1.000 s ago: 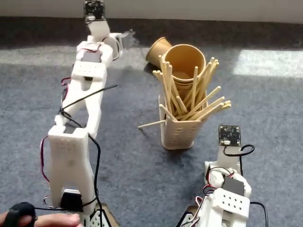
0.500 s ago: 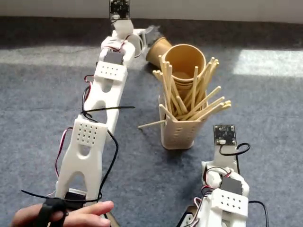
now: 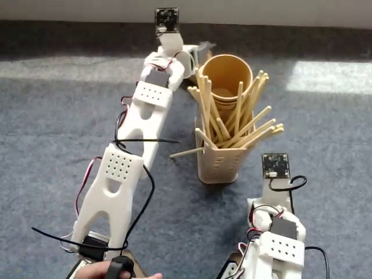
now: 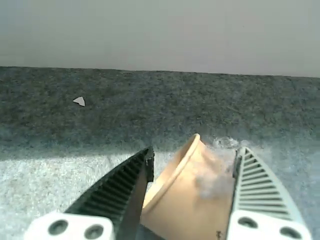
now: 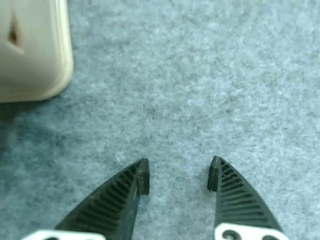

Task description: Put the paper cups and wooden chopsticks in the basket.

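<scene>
Your surface (image 3: 52, 122) is a grey, felt-like carpet with a fuzzy nap. Your left arm (image 3: 136, 136) stretches across it from the lower left of the high view to the top centre. It is white moulded plastic with perforated panels and loose black cables. Your right arm (image 3: 278, 241) sits at the lower right.

The basket (image 3: 221, 165) stands upright at the centre: cream plastic, rounded corners, rows of small holes in its wall. Inside it is a stack of tan paper cups (image 3: 228, 72), mouth up, ringed by a fan of pale wooden chopsticks (image 3: 241, 125). One stick pokes sideways through the basket's wall.

Another paper cup (image 4: 182, 200) lies on its side on the carpet. Your left hand (image 4: 195, 151) is spread, its ribbed fingers either side of that cup's rim. Your right hand (image 5: 177, 172) is spread too, over carpet near the basket's corner.
</scene>
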